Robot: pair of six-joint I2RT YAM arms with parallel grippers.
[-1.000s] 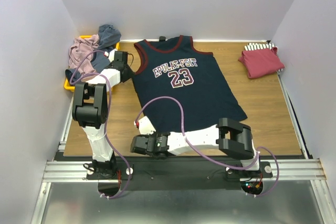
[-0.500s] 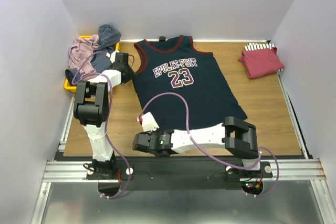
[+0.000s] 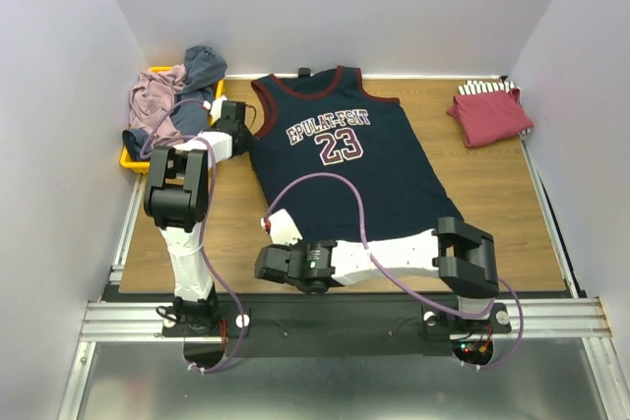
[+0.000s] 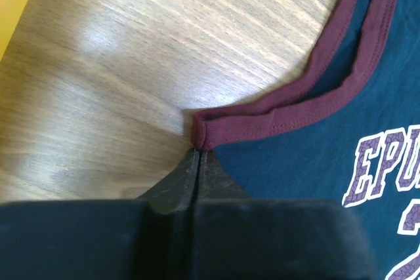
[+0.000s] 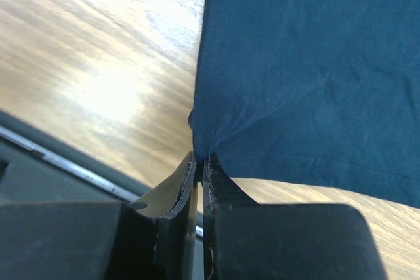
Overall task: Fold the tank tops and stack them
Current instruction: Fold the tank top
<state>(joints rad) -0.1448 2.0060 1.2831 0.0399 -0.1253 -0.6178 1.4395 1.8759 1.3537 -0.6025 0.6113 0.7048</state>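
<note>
Clamping my left gripper (image 4: 199,153) on the navy jersey (image 3: 345,179) at its armhole trim. My right gripper (image 5: 200,158) pinches its near hem corner.

Wooden table (image 3: 492,194), brown grain; glossy light patches are noted in both wrist views. A navy jersey (image 3: 345,169) is laid flat at the centre, front up with the white-edged maroon "23" showing, neck toward the far edge and hem toward the near edge. Maroon trim is seen at neck and armholes. A dark red top (image 3: 489,117) is folded at the far right corner, stacked on a striped top (image 3: 481,89) of which only an edge is seen. A yellow tray (image 3: 127,157) is set at the far left corner, heaped with cloth.
</note>
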